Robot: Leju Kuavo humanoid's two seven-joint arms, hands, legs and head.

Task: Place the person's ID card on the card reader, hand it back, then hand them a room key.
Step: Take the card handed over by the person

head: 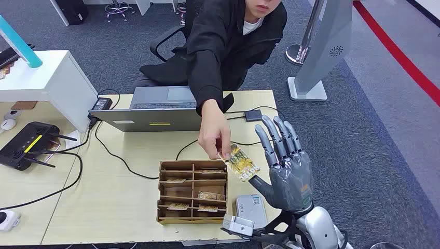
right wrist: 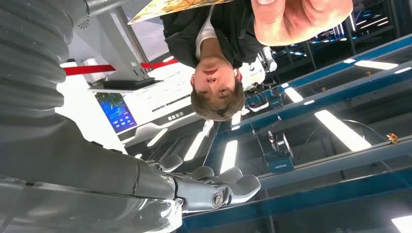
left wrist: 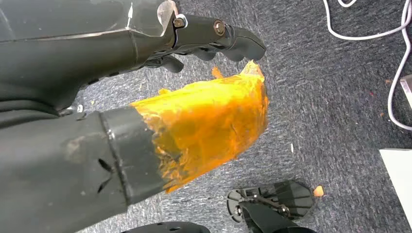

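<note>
A person's hand [head: 215,140] reaches over the table and pinches a yellow patterned ID card [head: 241,163] by its far end. My right hand [head: 286,166] is raised just to the right of it, fingers straight and spread, thumb close under the card's lower corner, gripping nothing. In the right wrist view the card [right wrist: 175,7] and the person's fingers [right wrist: 301,17] lie apart from my fingers [right wrist: 218,187]. The grey card reader [head: 251,209] lies on the table below my right hand. My left hand [left wrist: 214,36] hangs over the carpet, holding nothing.
A wooden divided box [head: 193,165] with several key cards stands left of the reader. A laptop [head: 155,106], black cables and a small adapter [head: 253,114] lie at the table's far side. A black router [head: 26,144] sits at the left. The person sits behind the table.
</note>
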